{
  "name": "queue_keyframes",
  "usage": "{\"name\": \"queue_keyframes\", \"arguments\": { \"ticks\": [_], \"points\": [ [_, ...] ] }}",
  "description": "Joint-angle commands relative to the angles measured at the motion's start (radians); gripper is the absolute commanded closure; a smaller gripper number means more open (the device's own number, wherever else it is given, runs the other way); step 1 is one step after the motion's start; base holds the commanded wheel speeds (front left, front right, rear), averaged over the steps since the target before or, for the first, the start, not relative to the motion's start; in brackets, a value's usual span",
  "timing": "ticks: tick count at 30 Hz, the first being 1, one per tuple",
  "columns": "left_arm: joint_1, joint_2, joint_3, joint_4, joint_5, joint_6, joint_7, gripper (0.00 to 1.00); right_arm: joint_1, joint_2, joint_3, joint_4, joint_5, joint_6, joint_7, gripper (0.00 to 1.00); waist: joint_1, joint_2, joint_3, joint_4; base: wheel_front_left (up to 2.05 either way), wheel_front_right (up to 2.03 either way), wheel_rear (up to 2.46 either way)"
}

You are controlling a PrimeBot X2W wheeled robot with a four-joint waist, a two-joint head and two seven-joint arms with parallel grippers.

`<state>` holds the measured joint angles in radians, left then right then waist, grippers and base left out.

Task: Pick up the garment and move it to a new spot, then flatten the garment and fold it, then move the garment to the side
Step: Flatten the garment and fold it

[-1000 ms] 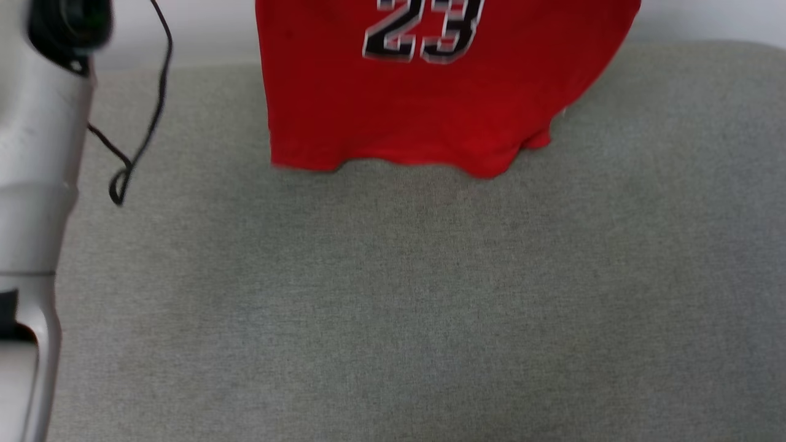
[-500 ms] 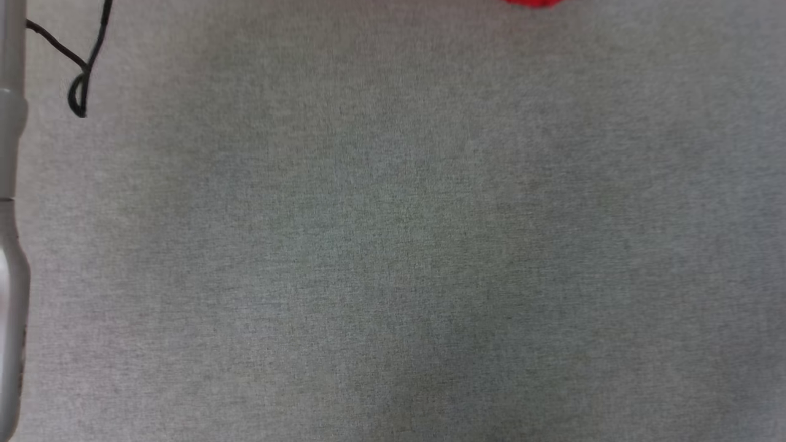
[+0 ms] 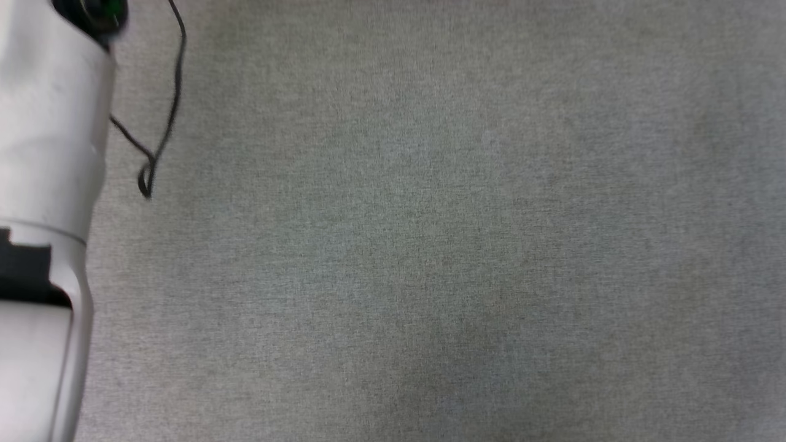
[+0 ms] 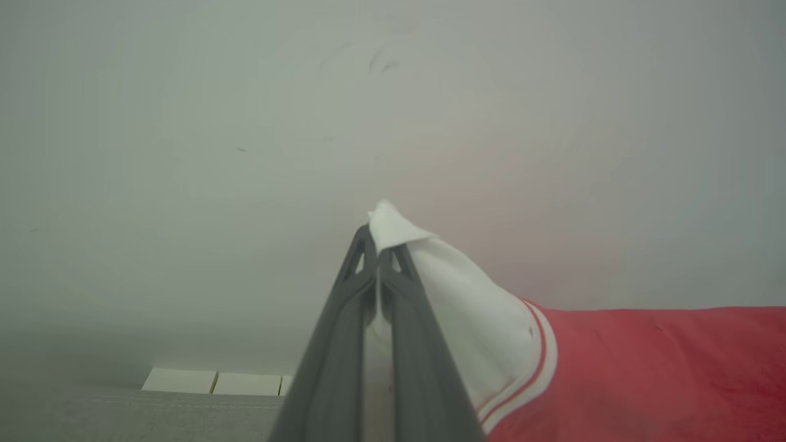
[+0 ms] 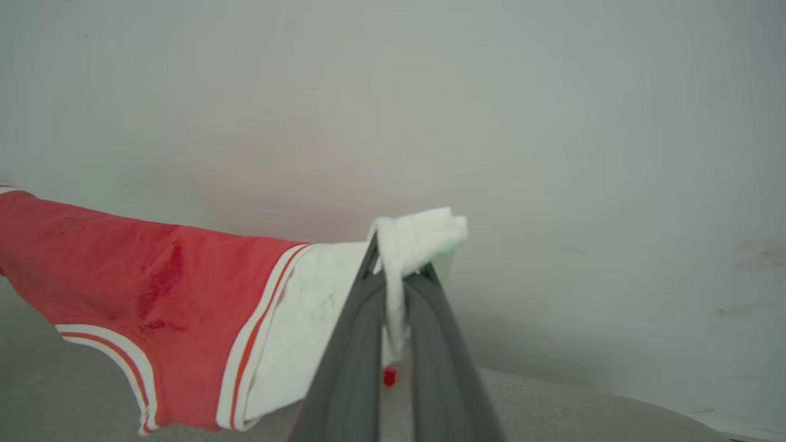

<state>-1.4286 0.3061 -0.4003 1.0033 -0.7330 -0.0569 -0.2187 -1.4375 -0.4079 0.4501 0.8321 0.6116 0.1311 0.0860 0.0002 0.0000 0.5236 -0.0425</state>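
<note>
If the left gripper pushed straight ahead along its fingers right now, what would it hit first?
The pale wall, probably. The left gripper, shut on the garment by its white sleeve, points at it with nothing between; its distance is unclear.

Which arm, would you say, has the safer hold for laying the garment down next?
Right, probably: the right pincer clamps a thick wad of the garment; the left pincer nips just a sleeve corner.

The red jersey with white, red-striped sleeves is cut off by the right edge of the left wrist view and the left edge of the right wrist view, and the pale forearm casing by the head view's left edge.
</note>
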Motion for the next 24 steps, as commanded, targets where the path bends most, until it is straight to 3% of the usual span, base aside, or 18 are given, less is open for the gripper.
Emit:
{"name": "queue_keyframes", "arguments": {
  "ticks": [1,6,10,24],
  "points": [
    [0.036,0.002,0.008,0.013,-0.009,-0.010,-0.014,1.00,0.039,0.002,0.019,0.006,0.011,-0.001,-0.017,1.00,-0.0002,0.0000,-0.029,-0.001,0.00,0.00,0.00],
    [0.161,-0.003,0.015,0.038,-0.028,-0.032,-0.033,1.00,0.162,0.003,0.070,0.005,0.067,-0.001,-0.045,1.00,-0.0002,0.0000,-0.102,-0.007,0.00,0.00,0.00],
    [0.353,0.003,0.038,0.018,-0.049,-0.045,-0.045,1.00,0.346,-0.020,0.128,-0.021,0.138,-0.001,-0.061,1.00,-0.0002,0.0000,-0.210,-0.009,0.00,0.00,0.00],
    [0.939,0.074,0.067,-0.234,-0.029,0.066,-0.034,1.00,0.832,-0.118,0.155,-0.141,0.257,-0.001,-0.016,1.00,-0.0002,0.0000,-0.470,0.012,0.00,0.00,0.00]
  ]
}}
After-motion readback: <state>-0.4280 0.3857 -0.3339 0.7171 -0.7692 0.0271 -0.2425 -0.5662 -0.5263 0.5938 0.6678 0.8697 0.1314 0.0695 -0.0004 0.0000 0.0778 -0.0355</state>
